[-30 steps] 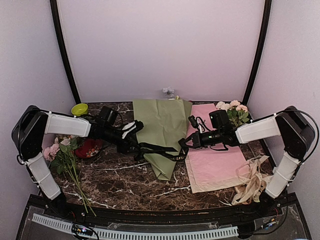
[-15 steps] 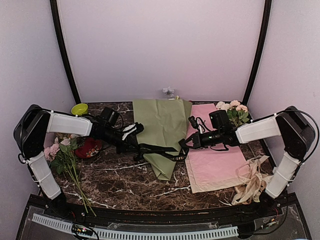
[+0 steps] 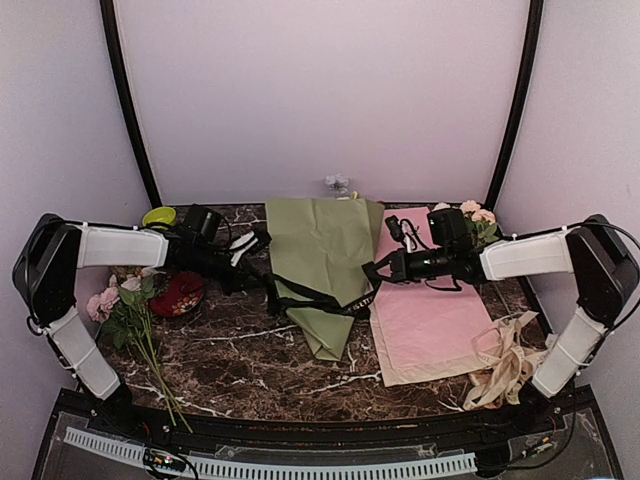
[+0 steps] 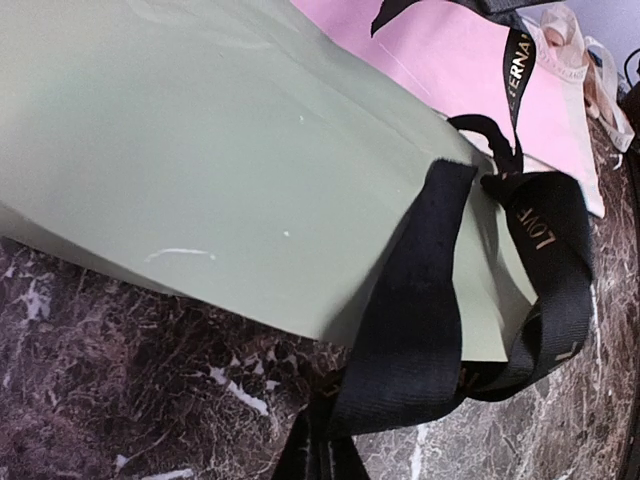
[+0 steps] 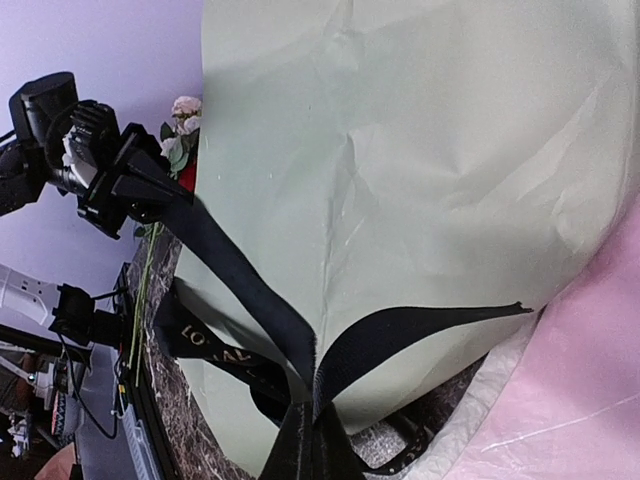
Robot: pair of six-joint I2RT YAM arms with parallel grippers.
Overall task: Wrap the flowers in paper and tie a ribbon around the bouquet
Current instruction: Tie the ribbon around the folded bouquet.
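The bouquet lies in the middle of the table as a sage-green paper cone, narrow end toward me. Small pale blossoms of the flowers peek out at its far, wide end. The black ribbon crosses the cone's waist. My left gripper is shut on the ribbon's left end, just off the cone's left edge. In the left wrist view the ribbon runs down into the gripper. My right gripper is shut on the other end at the cone's right edge. In the right wrist view two ribbon strands meet in the gripper.
A pink sheet lies right of the cone on a tan sheet. Cream ribbon is heaped at the front right. Pink blossoms sit at the back right. More pink flowers, a red object and a lime bowl are at left.
My left gripper has shut on the ribbon and drawn back to the left. The right gripper has shifted slightly back. The ribbon now lies tighter across the cone.
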